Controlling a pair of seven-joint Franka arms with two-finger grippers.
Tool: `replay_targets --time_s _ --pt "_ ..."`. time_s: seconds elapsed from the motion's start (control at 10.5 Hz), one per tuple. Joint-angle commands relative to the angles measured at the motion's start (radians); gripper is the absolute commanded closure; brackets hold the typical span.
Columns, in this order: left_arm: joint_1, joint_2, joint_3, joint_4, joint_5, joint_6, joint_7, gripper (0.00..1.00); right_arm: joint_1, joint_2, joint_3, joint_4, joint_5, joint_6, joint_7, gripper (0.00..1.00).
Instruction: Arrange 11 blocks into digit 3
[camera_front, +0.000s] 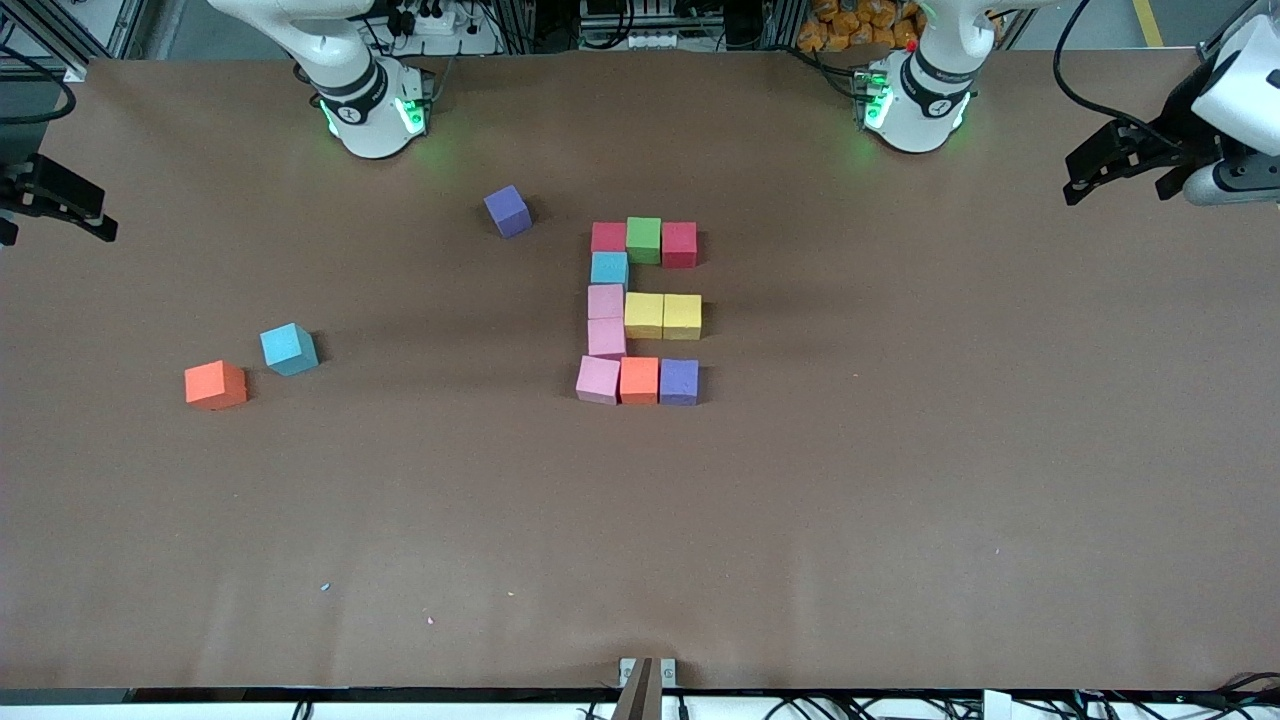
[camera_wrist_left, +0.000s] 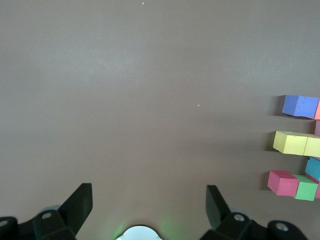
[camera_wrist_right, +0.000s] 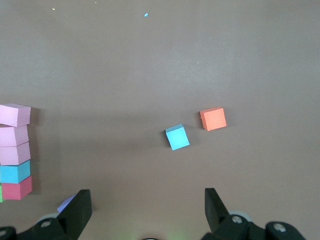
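Eleven blocks (camera_front: 641, 312) lay touching mid-counter (camera_front: 900, 500): three rows joined by a spine, which would read as a 3 from the robots' side. Taking the front camera's view as a clock face centred on that figure, a spare purple block (camera_front: 508, 211) sat at ten o'clock, and spare blue (camera_front: 288, 349) and orange (camera_front: 215, 385) blocks close together at nine. The left end effector (camera_wrist_left: 150, 200) hung released over bare counter at the left arm's end; the right end effector (camera_wrist_right: 146, 205) hung released near the spares. Both arms waited. The figure looked finished to me. The green block (camera_front: 643, 239) perhaps sat slightly proud of its row; any tidying should be a light sideways nudge, approached from outside the figure.
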Motion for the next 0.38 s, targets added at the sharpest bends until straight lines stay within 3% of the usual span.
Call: replay_targets --time_s 0.0,0.29 --pt "-0.003 -0.017 0.003 -0.010 0.005 0.015 0.023 0.00 -0.007 -0.008 0.002 -0.004 0.011 -0.005 -0.002 0.00" --pt "-0.003 -0.017 0.003 0.004 0.003 0.015 0.020 0.00 -0.007 -0.008 0.002 -0.004 0.011 -0.006 -0.002 0.00"
